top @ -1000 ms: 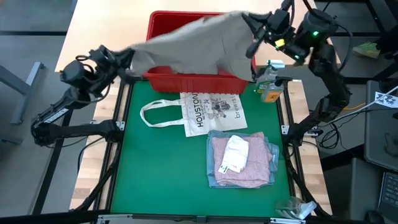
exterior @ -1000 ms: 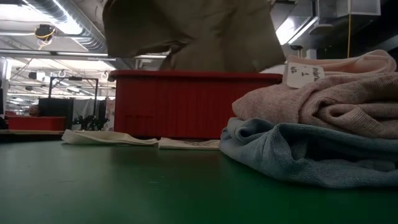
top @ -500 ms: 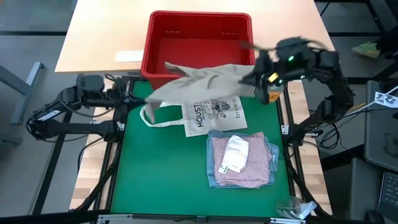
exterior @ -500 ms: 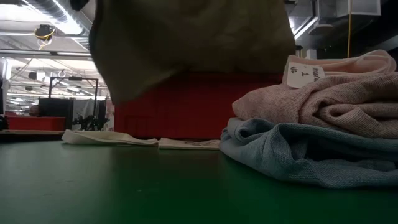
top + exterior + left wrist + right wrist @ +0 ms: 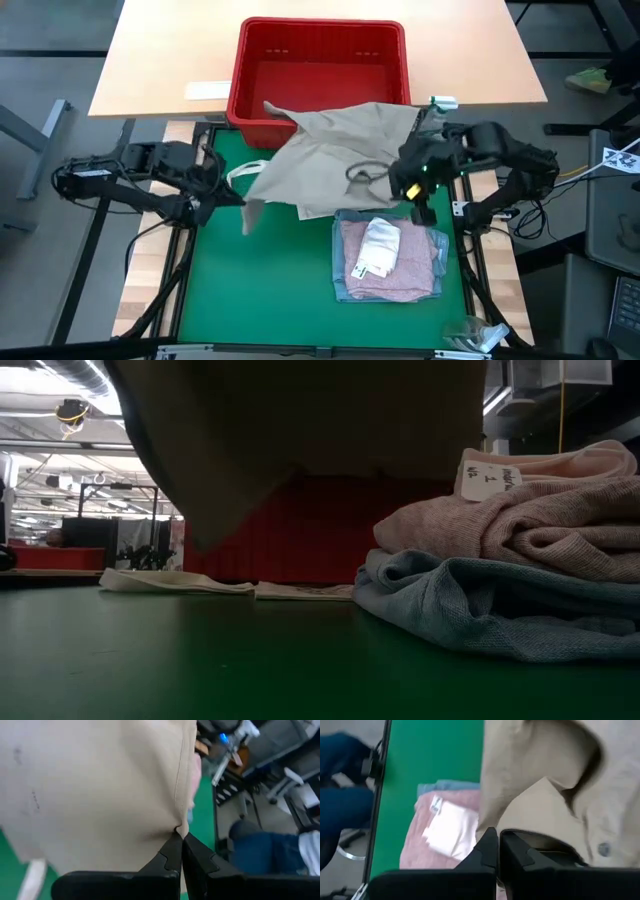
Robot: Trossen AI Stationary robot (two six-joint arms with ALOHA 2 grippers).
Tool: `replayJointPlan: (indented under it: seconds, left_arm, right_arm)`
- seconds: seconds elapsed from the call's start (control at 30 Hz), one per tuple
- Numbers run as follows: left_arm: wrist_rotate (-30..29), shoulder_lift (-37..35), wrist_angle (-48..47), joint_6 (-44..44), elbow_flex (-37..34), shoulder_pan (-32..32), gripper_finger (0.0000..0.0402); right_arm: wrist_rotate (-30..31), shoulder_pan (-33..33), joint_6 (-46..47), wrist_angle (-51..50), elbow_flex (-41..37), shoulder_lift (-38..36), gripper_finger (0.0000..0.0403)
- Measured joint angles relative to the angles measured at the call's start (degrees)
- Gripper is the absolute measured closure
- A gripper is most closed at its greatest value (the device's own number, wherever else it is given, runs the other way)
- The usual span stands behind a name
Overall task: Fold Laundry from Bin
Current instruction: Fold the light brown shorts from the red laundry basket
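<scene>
A khaki-grey garment [image 5: 330, 150] hangs spread between my two grippers, above the far part of the green mat [image 5: 260, 290]. It reaches up to the near wall of the red bin [image 5: 320, 22]. My left gripper [image 5: 234, 198] is shut on its left end and my right gripper [image 5: 405, 186] on its right end. In the low view the garment [image 5: 300, 430] fills the top and hides most of the bin [image 5: 330, 530]. A folded pink piece with a white tag lies on a folded blue piece [image 5: 388, 255] at the mat's right. My left gripper pinches a seamed edge [image 5: 179, 822] of the garment's left end between its two fingertips, coming from the table's left and slanting down. A corner of cloth [image 5: 250, 215] hangs below the hold, clear of the mat. My right gripper is shut on the garment's right end, on a fold [image 5: 520, 822] near a button [image 5: 604, 849]. It comes from the table's right and slants down. Its own fingers hide the exact place of contact. The cloth sags between the two holds.
A white tote bag lies under the garment; only its handle [image 5: 240, 172] and part of its body show in the high view, and it lies flat on the mat in the low view [image 5: 180, 582]. A small white and orange object [image 5: 440, 102] stands right of the bin. Clear plastic [image 5: 470, 335] lies at the near right corner.
Both grippers have come down and toward the table's near edge, tipping from level to slanting down. They have carried the khaki garment from above the bin out over the mat. It now hangs lower, covering the tote bag, and the bin's inside shows bare.
</scene>
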Motion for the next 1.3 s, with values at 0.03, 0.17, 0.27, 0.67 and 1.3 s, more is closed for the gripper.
replayJointPlan:
  seconds: [0.03,0.17,0.27,0.67,1.3]
  left_arm:
    - [0.01,0.71,0.01,-0.65,0.00,-1.25,0.0402]
    - [-0.09,3.83,0.04,-4.16,0.00,-6.32,0.0402]
    - [-0.34,6.50,0.12,-6.63,0.00,-9.86,0.0402]
    - [-2.03,18.15,2.03,-15.39,0.00,-20.63,0.0401]
    - [-3.63,47.31,34.06,-16.59,0.00,-26.98,0.0368]
  right_arm:
    - [0.01,1.19,0.44,-0.02,-0.97,0.00,0.0398]
    - [0.18,5.53,3.02,0.06,-4.06,0.02,0.0398]
    - [-0.15,8.61,5.40,0.04,-6.54,-0.02,0.0398]
    - [0.63,20.76,15.33,0.53,-16.68,-0.24,0.0398]
    - [-10.15,35.41,34.14,-0.69,-29.02,-0.24,0.0398]
